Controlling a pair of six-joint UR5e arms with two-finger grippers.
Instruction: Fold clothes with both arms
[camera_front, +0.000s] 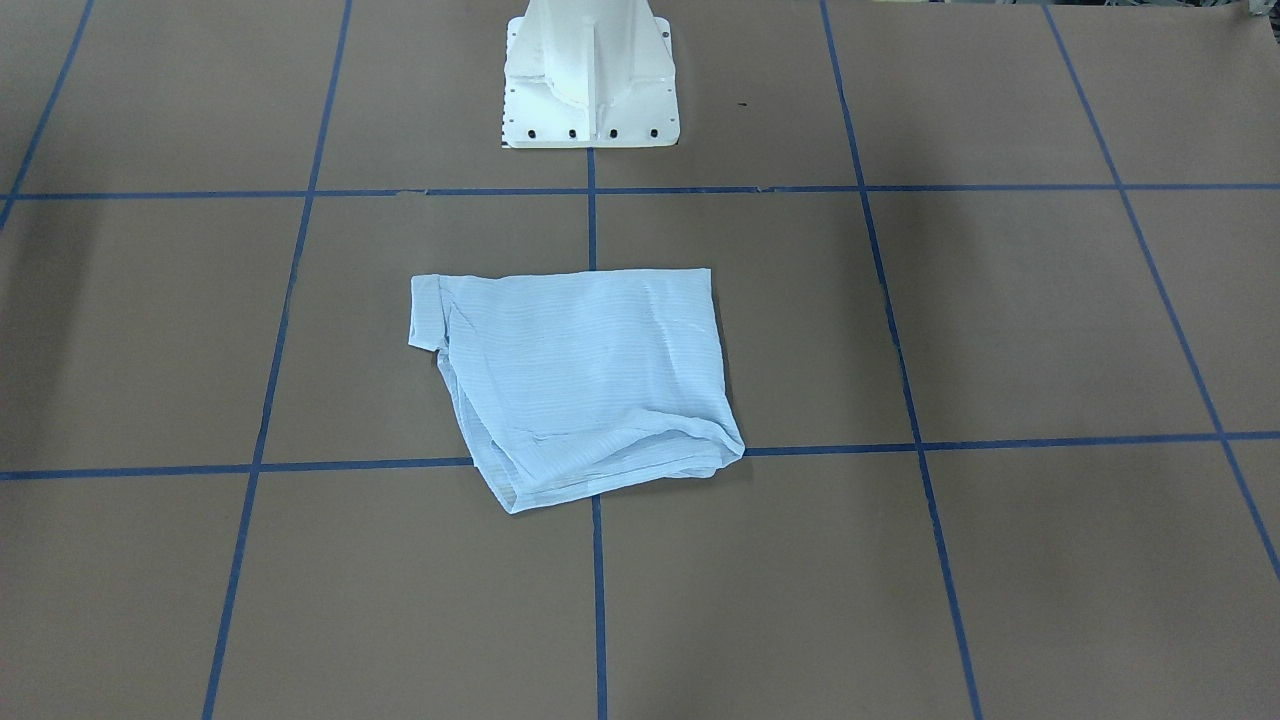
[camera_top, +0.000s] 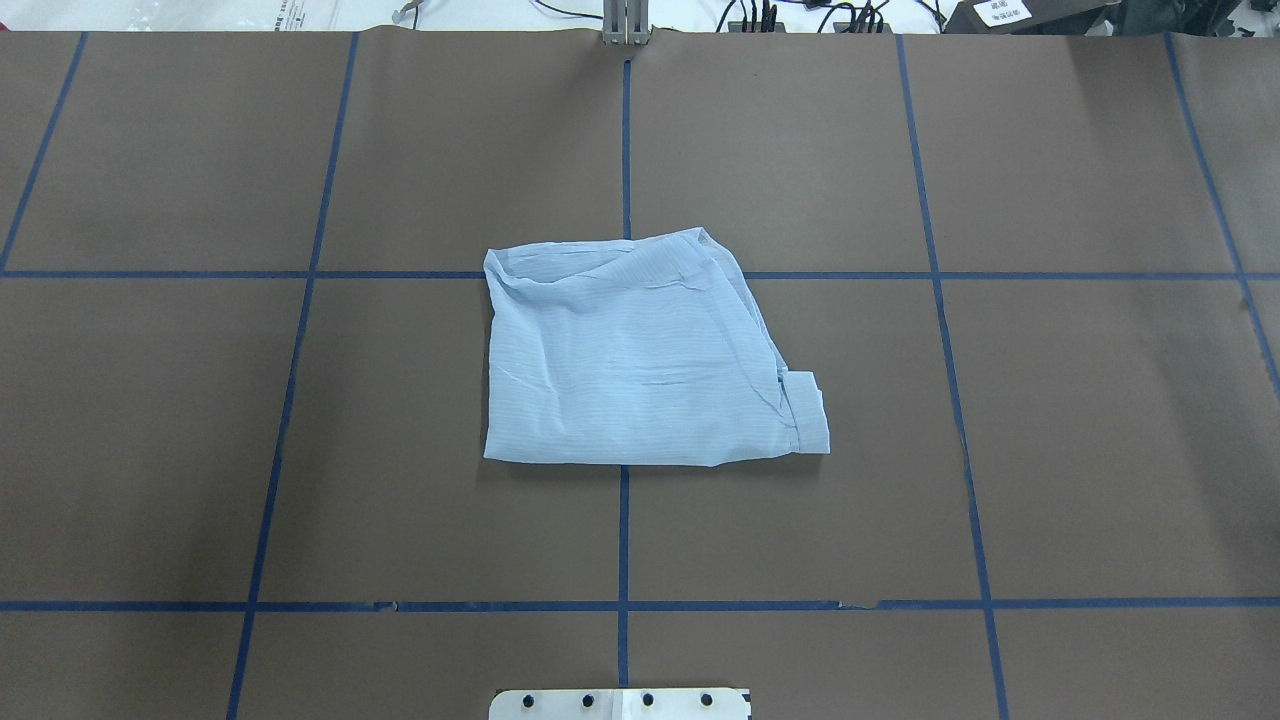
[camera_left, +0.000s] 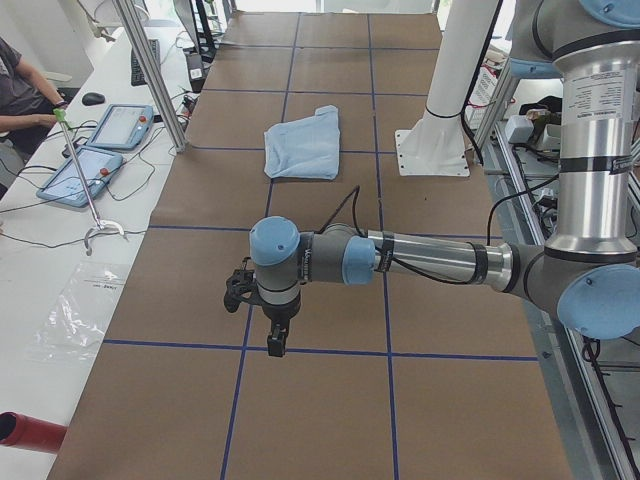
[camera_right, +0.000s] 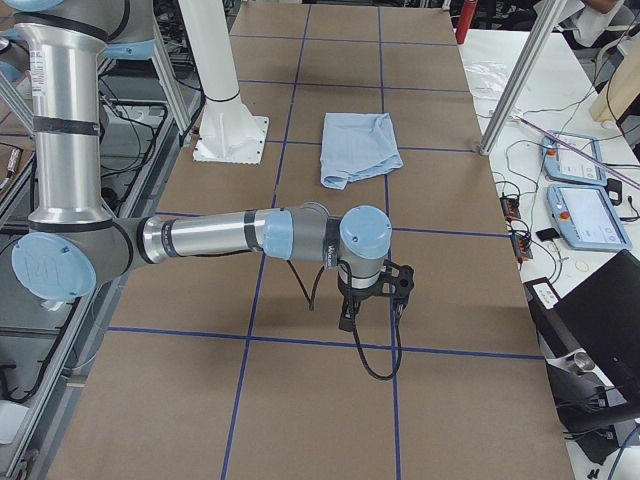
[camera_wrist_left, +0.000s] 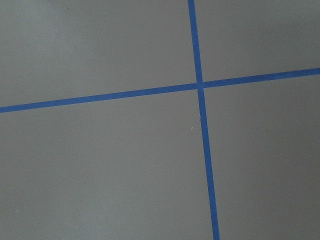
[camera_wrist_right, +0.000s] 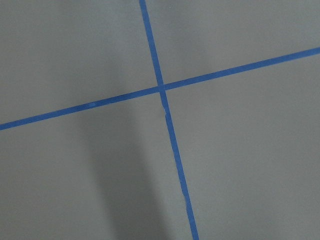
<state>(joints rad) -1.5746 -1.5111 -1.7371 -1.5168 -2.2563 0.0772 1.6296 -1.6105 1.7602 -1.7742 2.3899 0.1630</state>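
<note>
- Looks essentially done, with shirt (camera_top: 640, 360) folded into a compact, skewed packet.
- Leaves at most some straightening.
- Cannot tell apart or together for left gripper (camera_left: 272, 343), right gripper (camera_right: 347, 319).

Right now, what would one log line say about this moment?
shirt: folded, flat on table | left arm: clear of shirt | right arm: clear of shirt
</note>
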